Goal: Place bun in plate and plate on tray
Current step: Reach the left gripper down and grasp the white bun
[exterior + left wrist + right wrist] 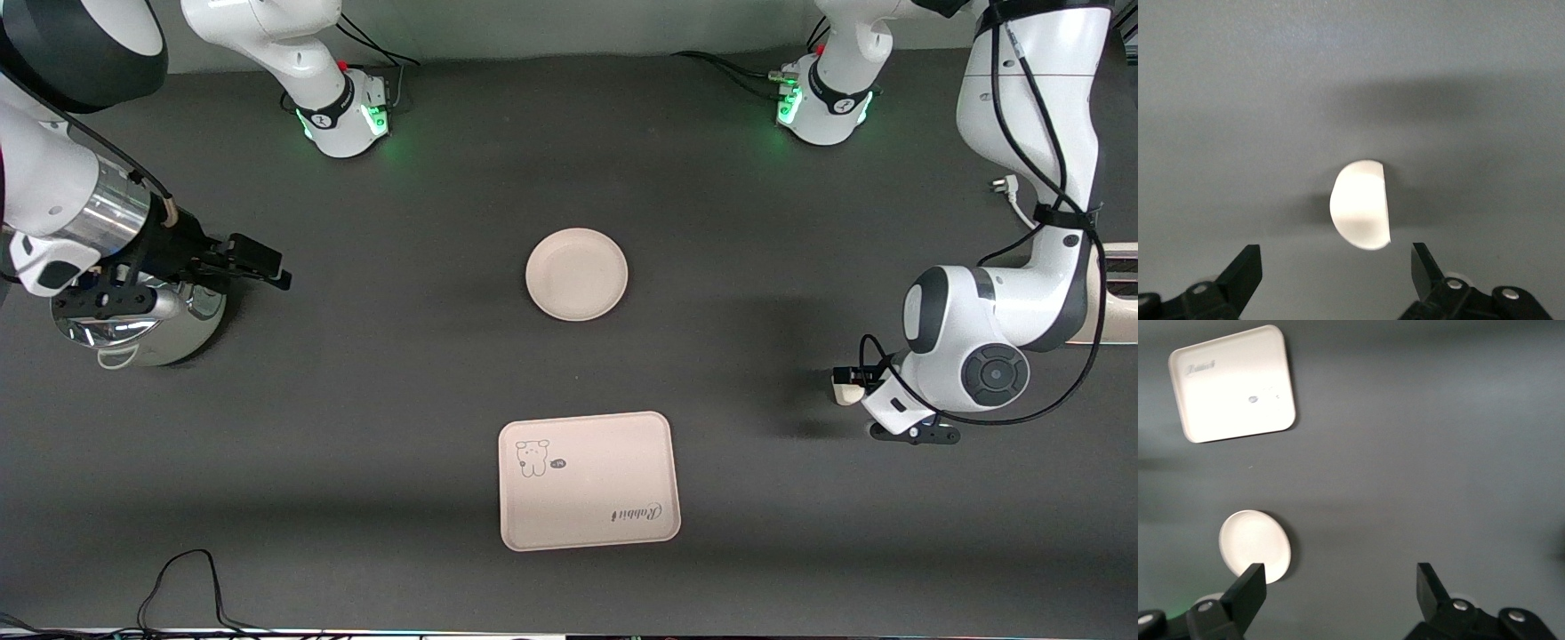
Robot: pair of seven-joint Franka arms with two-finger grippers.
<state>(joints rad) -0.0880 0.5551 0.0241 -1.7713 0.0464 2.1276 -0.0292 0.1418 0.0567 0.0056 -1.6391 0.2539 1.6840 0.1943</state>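
So basically nothing was done yet. The plate (576,274) sat empty mid-table, and the tray (589,480) lay bare at about 6 o'clock from it, nearer the front camera, well apart from it. The bun (844,388) was still on the table at the left arm's end, roughly 4 o'clock from the plate.

The left gripper (1337,275) hung right over the bun (1361,205) with its fingers spread wide and nothing between them, so to my eye it was lined up for the grab. The right gripper (1339,587) was released too, holding nothing, waiting over the right arm's end of the table near a shiny metal pot (142,320).

Left to do: pick the bun, drop it in the plate, then move the plate onto the tray.

Hard to see: in the front view the left arm's wrist covered part of the bun and part of its fingers, and the pot was half hidden under the right arm
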